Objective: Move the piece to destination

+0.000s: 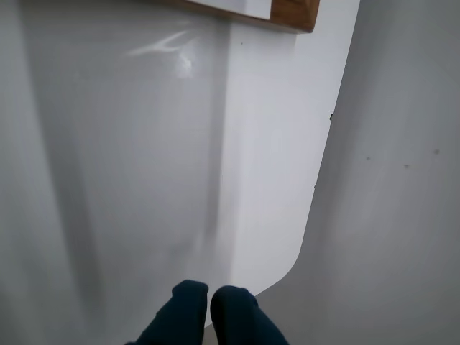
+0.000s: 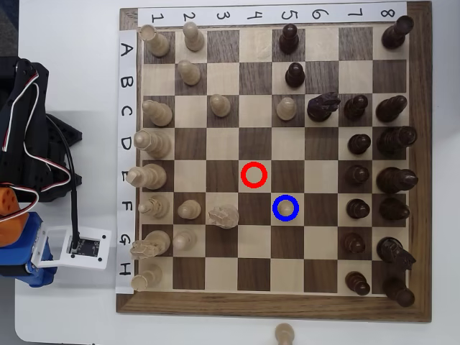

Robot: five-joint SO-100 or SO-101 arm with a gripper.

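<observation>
In the overhead view the piece (image 2: 287, 206), a small pale pawn, stands upright inside the blue ring of the destination (image 2: 286, 218) in row F, column 5. The square with the red ring (image 2: 254, 175) beside it holds nothing. My arm (image 2: 25, 180) rests on the white table left of the chessboard (image 2: 273, 305), away from every piece. In the wrist view my gripper (image 1: 209, 302) shows as two dark blue fingertips pressed together with nothing between them. It hangs over bare white table, with only a board corner (image 1: 291, 16) at the top.
Pale pieces fill the board's left columns, among them a knight (image 2: 223, 215). Dark pieces crowd the right columns. One pale pawn (image 2: 284, 334) lies off the board at the bottom edge. A white camera module (image 2: 86, 246) juts from the arm towards the board.
</observation>
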